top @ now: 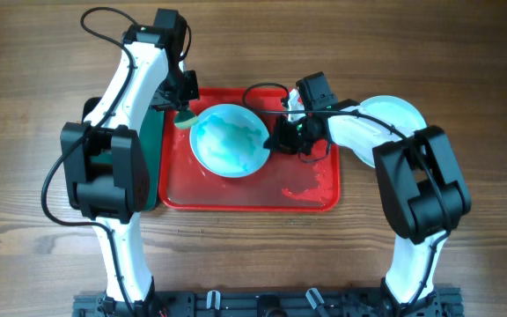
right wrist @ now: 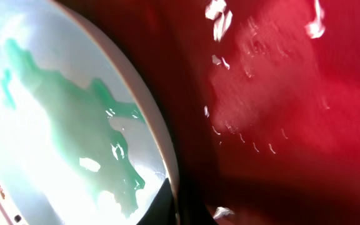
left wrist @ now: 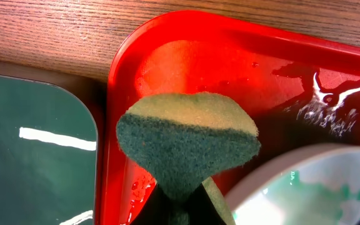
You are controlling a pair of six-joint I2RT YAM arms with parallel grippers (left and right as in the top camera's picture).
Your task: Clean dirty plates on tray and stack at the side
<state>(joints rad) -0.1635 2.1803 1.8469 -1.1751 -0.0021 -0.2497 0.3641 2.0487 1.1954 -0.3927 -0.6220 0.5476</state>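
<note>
A pale aqua plate with a green smear across its middle lies on the red tray. My left gripper is shut on a green-and-yellow sponge and holds it just off the plate's left rim, above the tray's corner. My right gripper is shut on the plate's right rim, one finger over the smeared face and one under it. Another pale plate lies on the table to the right of the tray, partly hidden by my right arm. I see no third plate.
A dark green tray lies against the red tray's left side, mostly under my left arm; it also shows in the left wrist view. A wet soapy patch sits at the red tray's front right. Bare wood table surrounds the trays.
</note>
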